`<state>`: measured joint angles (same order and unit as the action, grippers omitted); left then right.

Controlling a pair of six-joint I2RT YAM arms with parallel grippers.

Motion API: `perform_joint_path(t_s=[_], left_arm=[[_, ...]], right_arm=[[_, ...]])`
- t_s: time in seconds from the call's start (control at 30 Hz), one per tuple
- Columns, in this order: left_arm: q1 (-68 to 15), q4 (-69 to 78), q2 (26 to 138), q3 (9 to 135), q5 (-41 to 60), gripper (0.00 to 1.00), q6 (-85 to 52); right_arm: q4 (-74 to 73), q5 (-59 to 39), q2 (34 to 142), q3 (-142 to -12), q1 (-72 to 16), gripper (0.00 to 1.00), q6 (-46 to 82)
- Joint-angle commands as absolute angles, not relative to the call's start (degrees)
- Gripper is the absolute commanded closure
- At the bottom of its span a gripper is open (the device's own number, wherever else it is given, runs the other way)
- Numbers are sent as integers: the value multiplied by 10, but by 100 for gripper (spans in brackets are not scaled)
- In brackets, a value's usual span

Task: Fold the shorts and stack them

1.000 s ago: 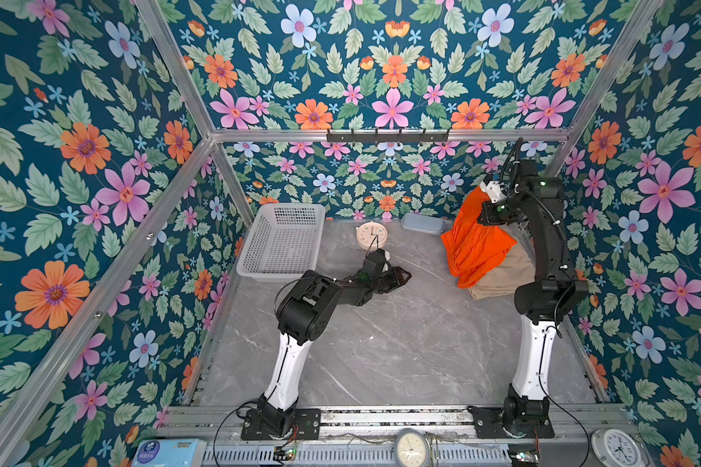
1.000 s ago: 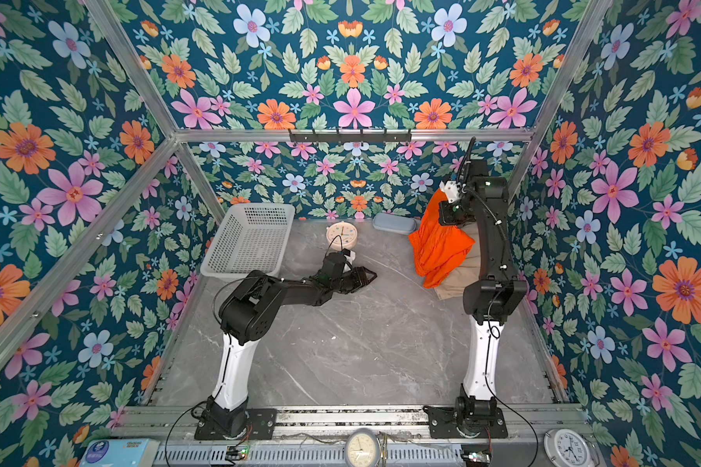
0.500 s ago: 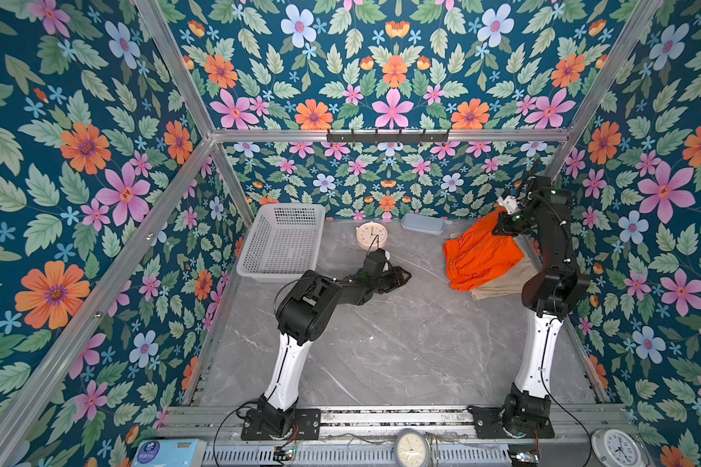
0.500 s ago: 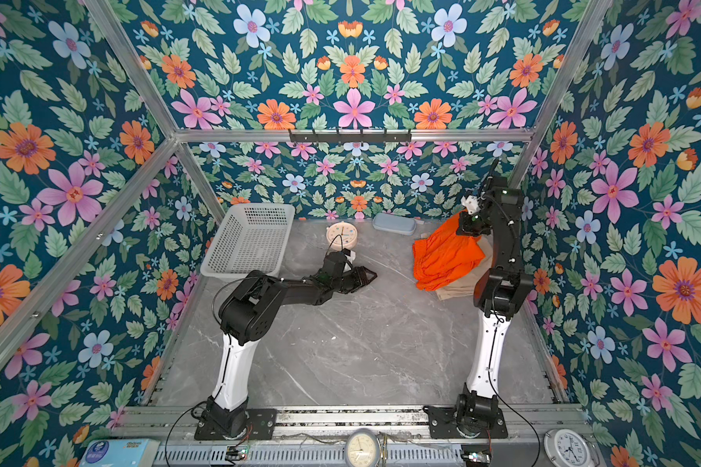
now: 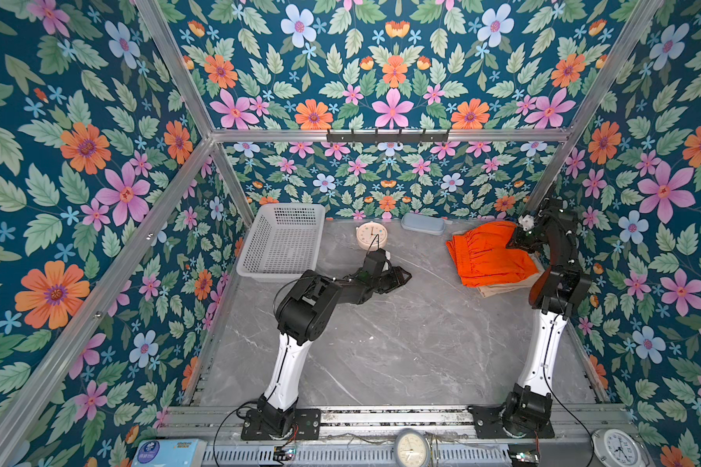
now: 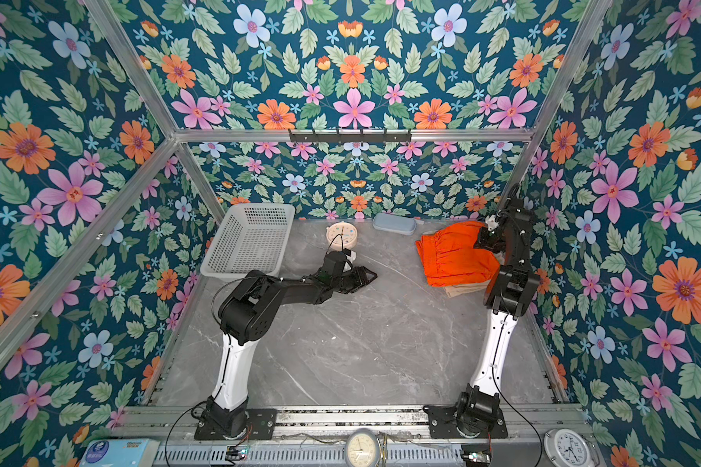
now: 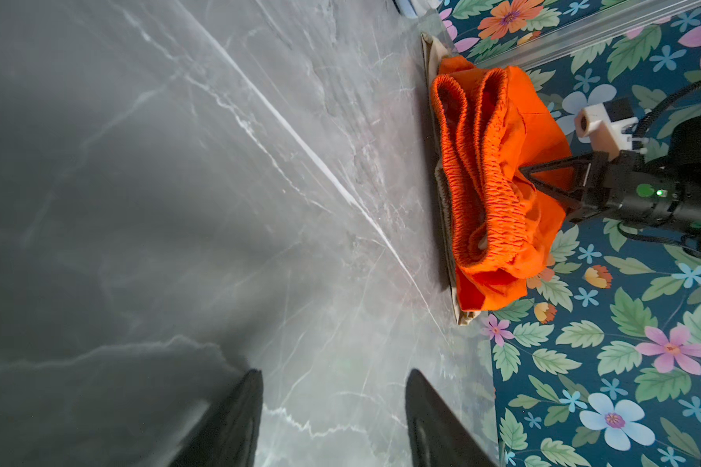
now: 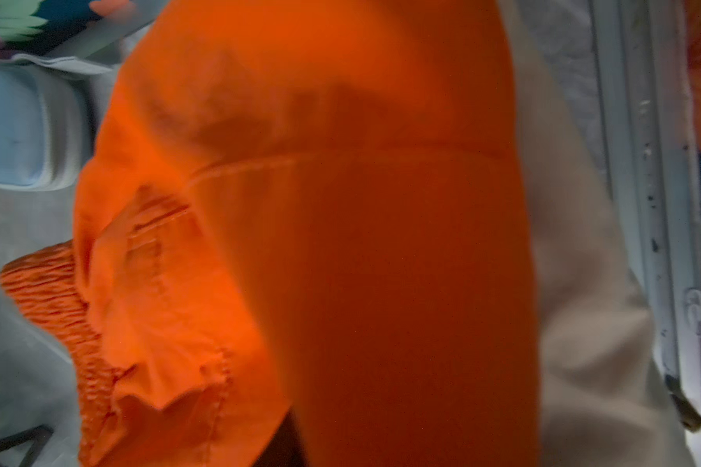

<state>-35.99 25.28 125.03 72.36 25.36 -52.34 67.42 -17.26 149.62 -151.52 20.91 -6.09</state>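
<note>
Shorts (image 5: 486,258) beside right wall (image 5: 644,242) (open tabletop (image 5: 421,343) leftward)

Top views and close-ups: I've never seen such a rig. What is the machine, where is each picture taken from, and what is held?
Two robot arms, left arm and right arm, stand at a marble table. Both top views look down from overhead; each close-up comes from a wrist camera. Orange shorts lie on beige shorts; a basket, clock and blue case sit behind. The left jaws are open and empty; the right jaws look parted at the orange cloth.
</note>
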Motion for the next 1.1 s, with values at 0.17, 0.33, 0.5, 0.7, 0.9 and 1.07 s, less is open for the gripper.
perform_joint_path(t_s=[0.17, 0.33, 0.5, 0.7, 0.9, 1.07], left_arm=[[-359, 137, 1187, 725, 203, 37, -469], [-356, 95, 1077, 697, 111, 33, -386], [-344, 57, 929, 632, -40, 28, -293], [-315, 103, 742, 470, -252, 17, -205], [-265, 243, 621, 284, -383, 0, -130], [-226, 400, 608, 172, -424, 0, -45]], right_arm=[[572, -96, 1408, -1436, 207, 1, 2], [479, -9, 1270, -1299, 193, 1, -3], [376, 8, 1110, -1124, 177, 1, 3], [173, -31, 888, -833, 128, 1, 20], [-77, -112, 734, -532, 95, 1, 83], [-185, -112, 716, -389, 55, 1, 71]])
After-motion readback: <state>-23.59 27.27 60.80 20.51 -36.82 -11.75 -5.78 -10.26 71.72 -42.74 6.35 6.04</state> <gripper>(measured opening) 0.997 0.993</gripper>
